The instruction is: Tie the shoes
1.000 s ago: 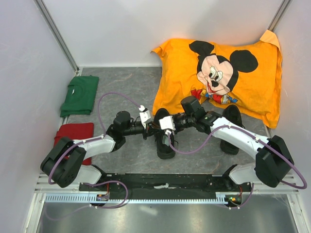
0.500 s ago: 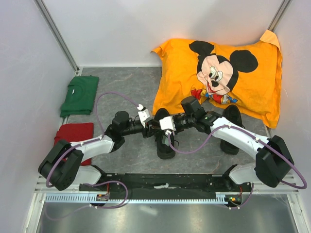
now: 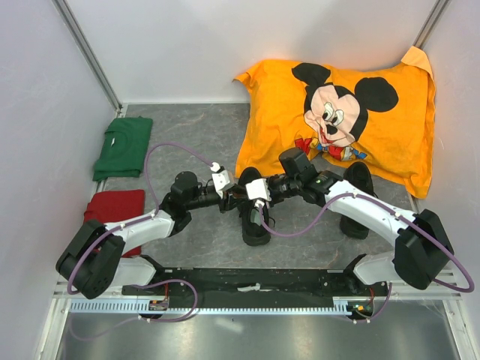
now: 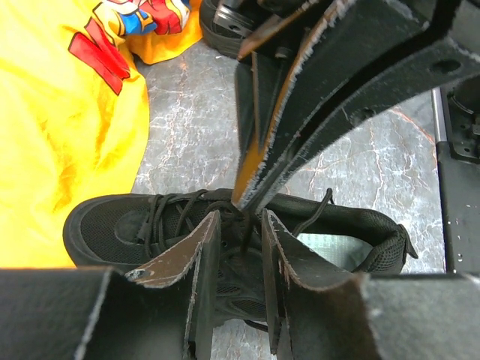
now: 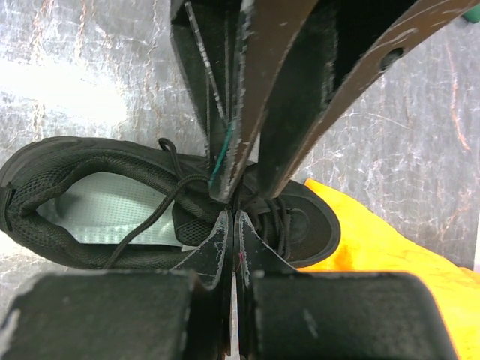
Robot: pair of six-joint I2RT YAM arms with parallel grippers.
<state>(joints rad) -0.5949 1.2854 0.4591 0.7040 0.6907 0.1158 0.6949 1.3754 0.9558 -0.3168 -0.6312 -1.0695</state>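
left arm (image 3: 139, 225): stretched inward from the left, held low | left claw (image 4: 240, 225): jaws partly apart, narrow gap | right arm (image 3: 367, 210): stretched inward from the right | right claw (image 5: 232, 217): jaws pressed together | tips: facing each other, almost meeting

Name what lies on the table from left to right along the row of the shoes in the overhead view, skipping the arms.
red cloth → black shoe in the middle → black shoe on the right

grey table (image 3: 202, 135) | black shoes (image 3: 252, 232) | orange cloth (image 3: 375, 127) | green shirt (image 3: 124, 146) | red cloth (image 3: 116, 204)
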